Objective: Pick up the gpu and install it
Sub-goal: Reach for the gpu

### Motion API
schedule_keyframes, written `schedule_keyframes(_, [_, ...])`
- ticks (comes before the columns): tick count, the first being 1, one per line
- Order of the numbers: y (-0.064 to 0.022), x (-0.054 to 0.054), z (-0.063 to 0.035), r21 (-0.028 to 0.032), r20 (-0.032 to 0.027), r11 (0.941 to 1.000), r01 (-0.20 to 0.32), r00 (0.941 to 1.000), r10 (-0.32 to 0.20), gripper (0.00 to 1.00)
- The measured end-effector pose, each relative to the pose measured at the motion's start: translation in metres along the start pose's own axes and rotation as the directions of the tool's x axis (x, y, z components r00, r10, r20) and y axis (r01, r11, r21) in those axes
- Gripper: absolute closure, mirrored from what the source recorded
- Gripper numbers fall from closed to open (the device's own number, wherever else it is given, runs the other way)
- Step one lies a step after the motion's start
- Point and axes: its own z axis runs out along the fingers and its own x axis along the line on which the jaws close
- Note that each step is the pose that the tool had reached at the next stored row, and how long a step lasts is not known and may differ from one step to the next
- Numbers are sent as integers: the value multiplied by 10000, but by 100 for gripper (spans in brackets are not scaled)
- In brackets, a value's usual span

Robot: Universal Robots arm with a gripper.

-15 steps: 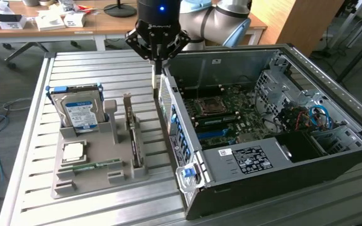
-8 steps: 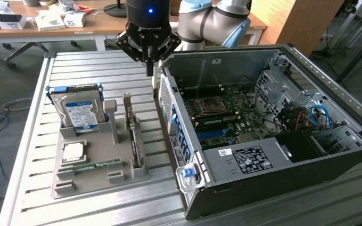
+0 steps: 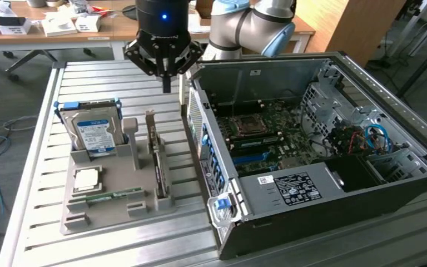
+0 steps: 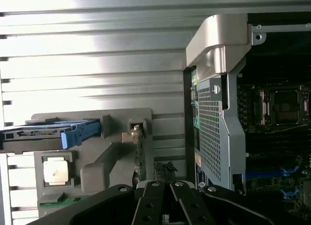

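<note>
a: end effector (image 3: 167, 83) state?
b: fingers closed together, nothing held. it hangs over the middle of the counter (image 3: 46, 167).
a: gpu position?
b: the gpu (image 3: 155, 153) stands on edge in a slot of the grey holder (image 3: 76, 214), between the hard drive (image 3: 95, 133) and the computer case (image 3: 288, 222). it lies below the end effector, a little to one side; its long axis runs straight away from the arm's side of the counter.
a: limits?
b: in the wrist view the card is edge-on, with one end hidden behind the fingers. the connector edge is sunk in the slot.
</note>
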Motion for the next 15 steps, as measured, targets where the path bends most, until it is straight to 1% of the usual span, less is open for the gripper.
schedule_keyframes(6, [18, 142, 27, 10, -44, 10000, 0, 10000, 0, 89])
schedule_keyframes(9, [26, 190, 30, 16, -51, 10000, -2, 10000, 2, 89])
schedule_keyframes(12, [27, 220, 30, 15, -51, 10000, -4, 10000, 4, 89])
schedule_keyframes(15, [27, 220, 30, 16, -51, 10000, -3, 10000, 3, 89])
